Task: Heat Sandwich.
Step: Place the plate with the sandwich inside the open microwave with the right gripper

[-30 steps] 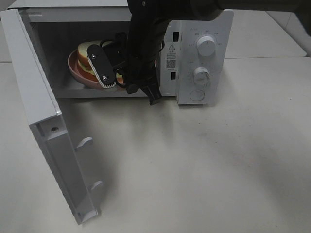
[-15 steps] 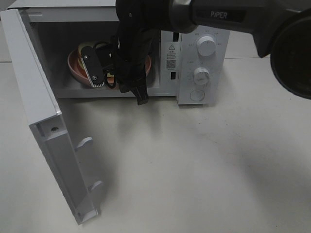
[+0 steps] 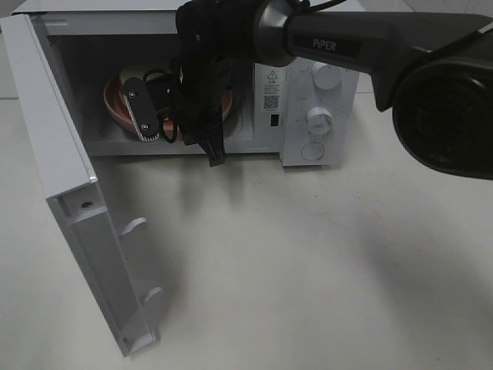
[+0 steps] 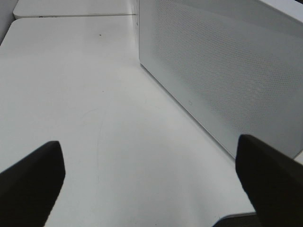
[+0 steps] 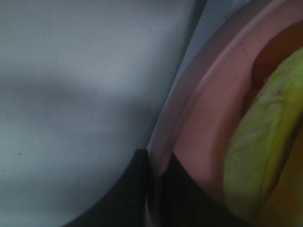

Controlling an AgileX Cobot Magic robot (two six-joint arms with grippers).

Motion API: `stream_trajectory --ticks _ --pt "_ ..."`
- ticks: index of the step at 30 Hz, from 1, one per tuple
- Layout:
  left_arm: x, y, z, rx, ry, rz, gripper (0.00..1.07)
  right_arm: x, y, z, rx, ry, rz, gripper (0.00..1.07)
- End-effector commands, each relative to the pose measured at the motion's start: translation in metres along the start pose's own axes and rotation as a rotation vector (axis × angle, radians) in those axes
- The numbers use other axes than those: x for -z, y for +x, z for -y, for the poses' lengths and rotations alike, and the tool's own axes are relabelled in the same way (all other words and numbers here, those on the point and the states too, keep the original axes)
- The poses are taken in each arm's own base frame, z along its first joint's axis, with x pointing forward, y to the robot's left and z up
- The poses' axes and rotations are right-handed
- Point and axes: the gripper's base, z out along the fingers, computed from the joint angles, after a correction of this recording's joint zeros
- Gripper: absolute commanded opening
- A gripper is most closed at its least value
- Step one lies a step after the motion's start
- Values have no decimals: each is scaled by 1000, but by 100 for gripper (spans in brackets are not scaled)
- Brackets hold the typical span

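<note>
Where the right gripper (image 5: 155, 160) closes: on the rim of the pink plate (image 5: 208, 118). One of its dark fingers (image 5: 135, 189) sits outside the rim and the other inside, pressed together with only the rim between them.
Right arm (image 3: 212, 69): black, coming in from the right, crossing in front of the control panel and dipping into the mouth of the microwave (image 3: 339, 46). From the high camera its bulk hides the gripper.
Sandwich (image 5: 258, 142): on the plate, inside the oven. Its pale yellow-green filling edge shows just beside the inner finger, with orange behind it.
Plate's place: middle of the cavity, its rim showing to the left of the arm. Whether it rests on the cavity floor or is lifted, I cannot tell.
Door (image 3: 69, 193): swung wide open to the left, with two latch hooks (image 3: 135, 225) on its inner face.
Controls: two knobs (image 3: 329, 75), one above the other, with a round button (image 3: 313, 151) below them.
Left gripper (image 4: 151, 189): fingers spread wide with nothing between them, above the white table (image 4: 71, 94) and near a white dotted panel (image 4: 222, 71). It is out of the high camera's sight.
</note>
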Motion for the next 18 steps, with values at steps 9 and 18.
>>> stream_trajectory --ticks 9,18 --pt "3 2 1 4 11 31 92 -1 0 8 -100 69 0 32" --pt "3 2 1 4 11 31 92 -1 1 7 -161 59 -15 64"
